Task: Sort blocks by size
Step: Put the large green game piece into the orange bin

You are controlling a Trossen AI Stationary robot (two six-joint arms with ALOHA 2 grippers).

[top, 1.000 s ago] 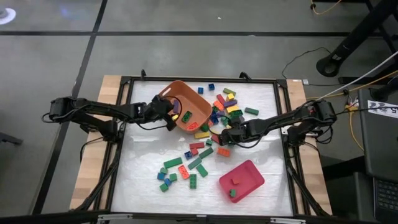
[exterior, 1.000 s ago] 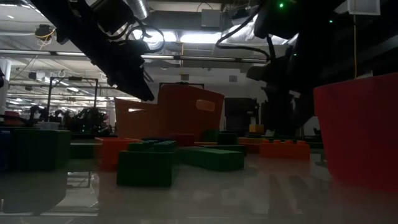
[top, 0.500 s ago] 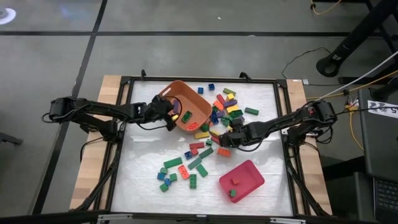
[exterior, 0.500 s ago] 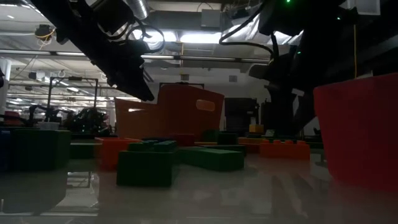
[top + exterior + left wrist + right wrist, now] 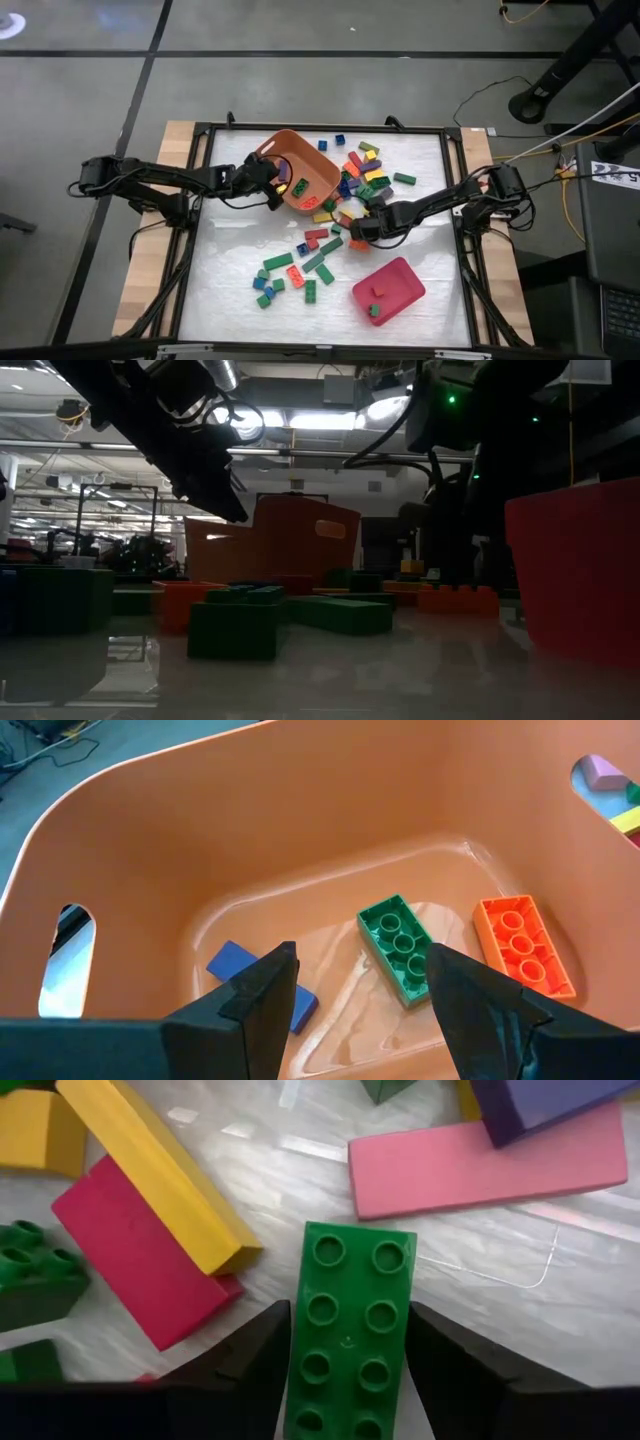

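The right pincer (image 5: 358, 231) has slid further toward the brick pile's near edge, now straddling a long green brick (image 5: 350, 1338) lying flat on the counter (image 5: 230, 300), jaws open and not yet gripping. The left pincer (image 5: 275, 186) hangs open in the orange tub (image 5: 322, 170), where its wrist view shows green, orange and blue bricks.

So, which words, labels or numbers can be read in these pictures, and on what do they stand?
None can be read.
White label on the dark equipment beside the table's right edge: print too small to read.
Blocks, orange tub, red tray: no text visible.
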